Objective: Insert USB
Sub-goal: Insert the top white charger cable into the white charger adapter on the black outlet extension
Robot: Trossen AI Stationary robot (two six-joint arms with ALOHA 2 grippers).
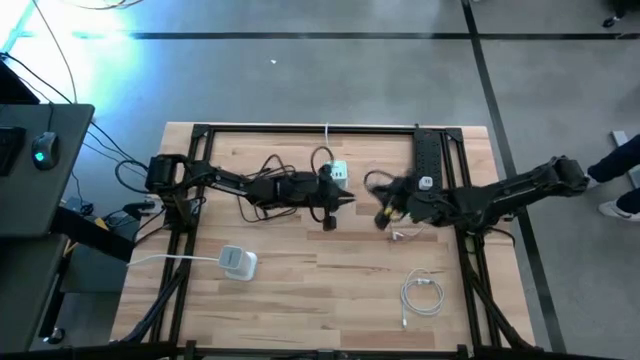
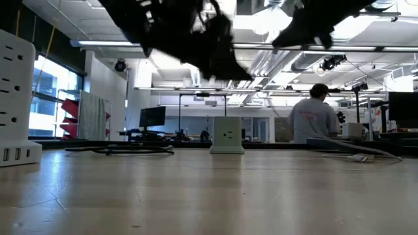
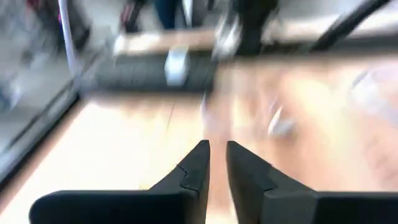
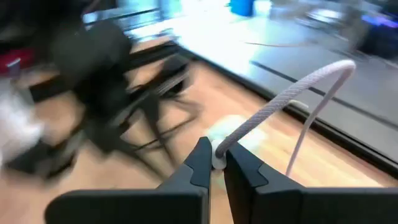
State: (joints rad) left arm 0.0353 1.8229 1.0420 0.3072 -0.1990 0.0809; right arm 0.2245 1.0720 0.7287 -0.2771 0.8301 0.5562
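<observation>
Right gripper point(image 4: 212, 163) pinches white cable point(image 4: 292, 93) mid-table near charger point(image 1: 338, 173); left gripper point(image 3: 214, 163) narrow gap, empty, beside charger. Risk: plug hangs skewed in the thin pinch, misses the port, or nudges charger away

I see the white braided USB cable point(image 4: 292, 93) pinched at its plug end between the right end effector's point(image 4: 214, 158) fingertips, arching up and away over the bench. The white charger block point(image 1: 338, 173) I'm aiming for stands upright at the bench's far middle.
</observation>
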